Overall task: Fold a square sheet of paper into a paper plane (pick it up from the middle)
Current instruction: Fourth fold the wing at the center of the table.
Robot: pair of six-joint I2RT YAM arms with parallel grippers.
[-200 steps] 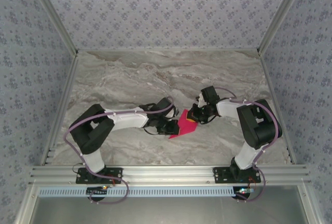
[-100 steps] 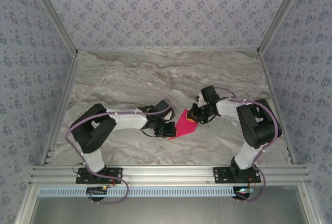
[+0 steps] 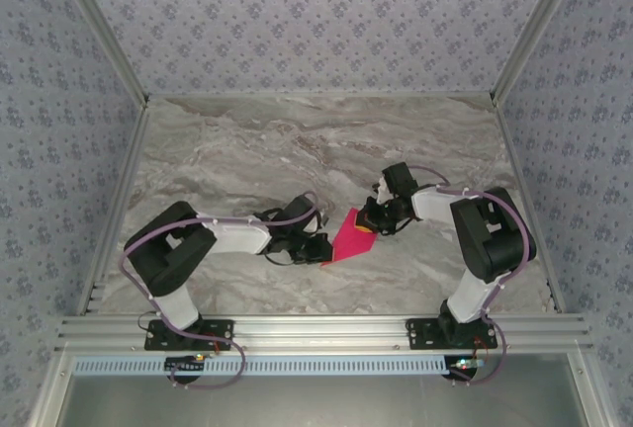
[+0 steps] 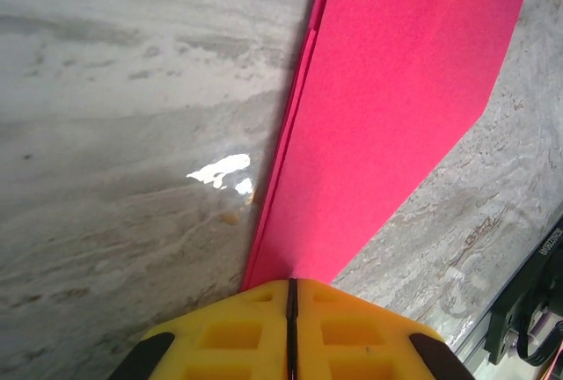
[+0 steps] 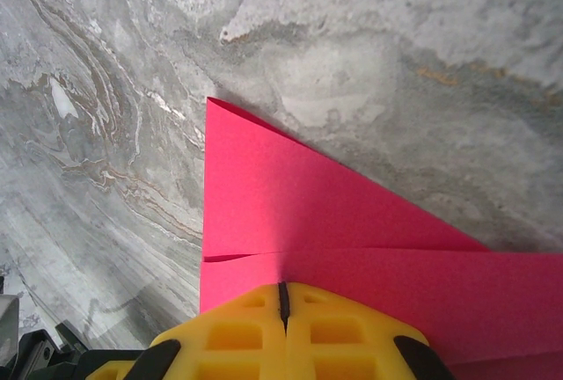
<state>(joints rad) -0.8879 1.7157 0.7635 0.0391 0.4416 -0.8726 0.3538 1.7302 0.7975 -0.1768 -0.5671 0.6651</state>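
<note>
My left gripper (image 4: 291,285) is clenched. Its yellow fingers are pressed together right at the near corner of the pink paper (image 4: 387,107), and I cannot tell if they pinch the edge or only press on it. In the last second this gripper has drawn back a little to the left, while the paper itself has not moved. I judge that it is sliding along a folded edge to sharpen the crease, so the folding is still in the middle and there is no plane yet. My right gripper (image 5: 282,288) is clenched too and has stayed in place at the opposite end of the paper, probably holding it down. The paper lies flat on the table (image 3: 297,140), between the two grippers. I count two arms, two grippers, one sheet of paper with at least two layers showing, and one table.
</note>
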